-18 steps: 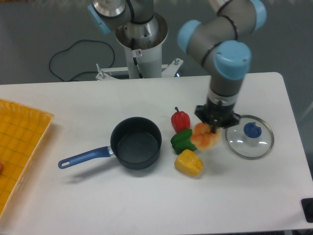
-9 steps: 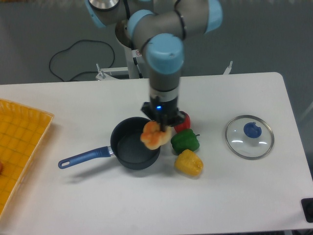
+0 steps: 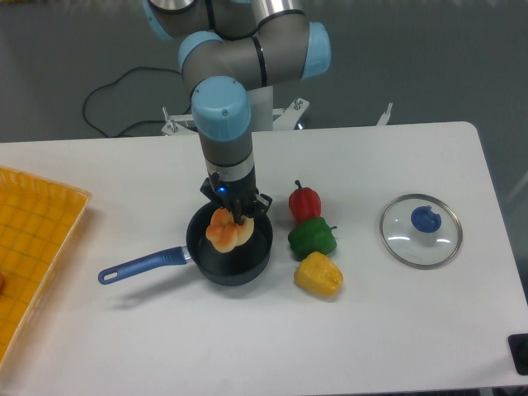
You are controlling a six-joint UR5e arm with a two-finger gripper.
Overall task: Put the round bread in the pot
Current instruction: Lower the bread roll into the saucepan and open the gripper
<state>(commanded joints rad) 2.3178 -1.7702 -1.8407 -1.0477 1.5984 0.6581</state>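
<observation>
The round bread (image 3: 228, 232) is an orange-tan knotted bun. It hangs in my gripper (image 3: 237, 216), which is shut on its top. The bun is over the opening of the pot (image 3: 257, 256), a dark navy saucepan at the table's middle, with its blue handle (image 3: 142, 265) pointing left. I cannot tell whether the bun touches the pot's bottom. The arm comes down from above and hides the pot's far rim.
A red pepper (image 3: 304, 201), a green pepper (image 3: 312, 238) and a yellow pepper (image 3: 318, 275) lie just right of the pot. A glass lid with a blue knob (image 3: 421, 230) lies at the right. A yellow tray (image 3: 33, 247) sits at the left edge.
My gripper has carried the bread left from beside the peppers and lid, across the pot's right rim, to over the pot's middle. The peppers now show fully.
</observation>
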